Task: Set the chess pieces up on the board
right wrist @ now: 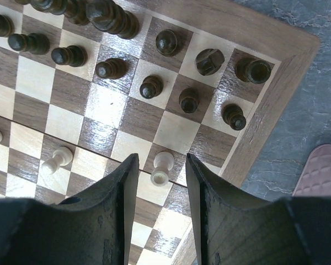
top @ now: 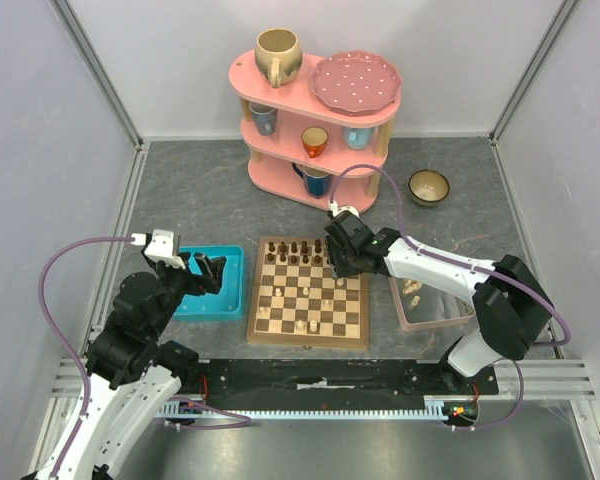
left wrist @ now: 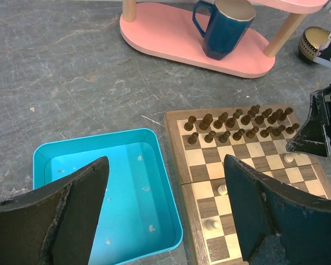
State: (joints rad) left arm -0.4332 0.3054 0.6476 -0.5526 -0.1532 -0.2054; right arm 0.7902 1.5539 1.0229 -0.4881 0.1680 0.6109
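The board (top: 355, 335) lies at the table's middle, with dark chessmen (top: 295, 250) lined along its far rows. A few cream pieces (top: 306, 325) stand on its near half. My right gripper (top: 338, 262) hangs over the board's far right part, jaws open. In the right wrist view (right wrist: 161, 160) a cream pawn (right wrist: 163, 167) stands upright between the fingers, touched by neither. Another cream pawn (right wrist: 56, 159) stands to its left. My left gripper (top: 208, 272) is open and empty over the turquoise tray's right side; it shows too in the left wrist view (left wrist: 165, 210).
The turquoise tray (top: 235, 300) sits left of the board and holds only crumbs (left wrist: 127, 182). A clear pink-rimmed tray (top: 435, 315) right of the board holds several cream pieces (top: 412, 290). A pink shelf (top: 310, 130) with mugs stands behind, and a bowl (top: 429, 186) to its right.
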